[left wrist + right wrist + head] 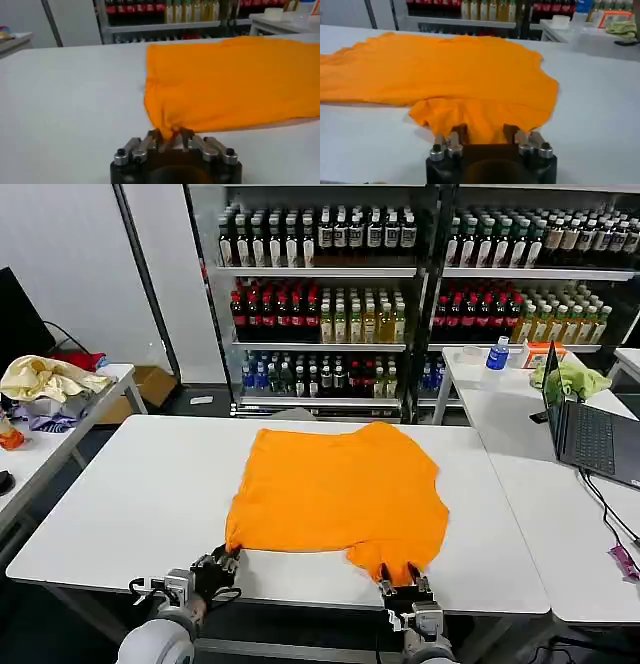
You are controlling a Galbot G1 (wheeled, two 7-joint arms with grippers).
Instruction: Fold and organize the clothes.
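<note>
1. Head view: the white tabletop [130, 504] is the largest item, and the other items here are placed relative to it. It spans the foreground, with the shelving of bottled drinks [320, 304] behind its far edge.
2. The orange T-shirt [335, 489] lies spread flat on the tabletop, from close to the far edge to the near edge. Its near-left corner and a bunched flap at its near-right side reach toward the near edge.
3. A second tabletop [520, 424] adjoins the main tabletop on the right. It carries an open laptop [590, 434], a lime green cloth [572, 379] and a blue-capped bottle [497, 354].
4. A side table [60, 434] stands left of the main tabletop with pale yellow and grey garments [45, 389] heaped on it.
5. The left hand [222, 562] sits at the near edge of the tabletop, left of centre. In the left wrist view its fingers [155, 136] are clamped together on the shirt's near-left corner, with the fabric gathered between them.
6. The right hand [404, 582] sits at the near edge, right of centre. Its fingers [460, 131] are at the bunched flap. Whether they press the fabric cannot be told.
</note>
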